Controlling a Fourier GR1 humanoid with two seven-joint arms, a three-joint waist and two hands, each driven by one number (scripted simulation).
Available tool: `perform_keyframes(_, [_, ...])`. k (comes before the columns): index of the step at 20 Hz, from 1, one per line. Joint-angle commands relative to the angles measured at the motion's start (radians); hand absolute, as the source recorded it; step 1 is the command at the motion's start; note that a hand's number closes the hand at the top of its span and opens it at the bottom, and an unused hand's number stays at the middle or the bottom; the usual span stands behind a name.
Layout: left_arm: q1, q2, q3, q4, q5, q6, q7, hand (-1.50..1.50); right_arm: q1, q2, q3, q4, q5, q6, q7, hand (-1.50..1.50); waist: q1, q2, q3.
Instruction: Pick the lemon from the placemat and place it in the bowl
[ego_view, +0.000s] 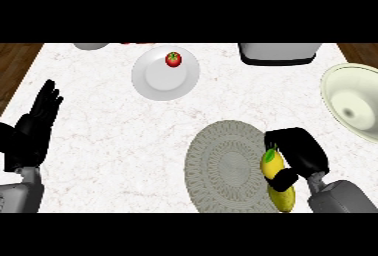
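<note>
We work over a white marbled counter (111, 125), and we place each thing by our right hand (299, 147), which comes in at the near right. The round grey woven placemat (221, 165) lies just to the left of that hand, its right edge running under the fingers. The pale cream bowl (339, 85) stands beyond the hand and to its right, apart from it, and is cut off by the edge of the view. The white plate (164, 80) sits well beyond the hand and to its left. A white box with a dark base (279, 52) stands straight beyond the hand at the far edge.

Our left hand (37, 125) rests at the far left, well apart from the right hand, fingers straight and up, holding nothing.

Our right hand is curled round the lemon (280, 197). It is a short, rounded yellow fruit with a green leaf at its far end. The thumb crosses its near end, and another yellow fruit pokes out below the hand, at the placemat's right edge. We cannot tell whether the lemon is lifted.

A small red tomato (173, 59) lies on the plate's far side.
</note>
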Motion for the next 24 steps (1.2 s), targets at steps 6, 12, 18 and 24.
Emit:
perform_keyframes(6, [0.016,0.01,0.023,-0.017,0.009,-0.007,0.012,0.0,0.074,-0.217,-0.369,-0.356,-0.188,-0.106,-0.138,1.5,-0.022,-0.005,0.001])
perform_keyframes(12, [0.027,-0.011,0.015,-0.004,0.003,-0.029,-0.046,0.0,0.137,-0.242,-0.61,-0.503,-0.391,0.0,-0.074,1.5,0.005,0.002,0.0])
perform_keyframes(18, [-0.052,0.004,0.046,0.036,0.001,-0.051,0.01,0.0,0.025,-0.23,-0.716,-0.285,-0.448,0.049,-0.135,1.5,0.024,0.007,0.0])
perform_keyframes(24, [-0.034,-0.006,0.038,-0.003,-0.003,-0.064,0.008,0.0,-0.133,-0.255,-0.726,0.178,-0.424,-0.002,-0.402,1.5,0.041,0.012,0.001])
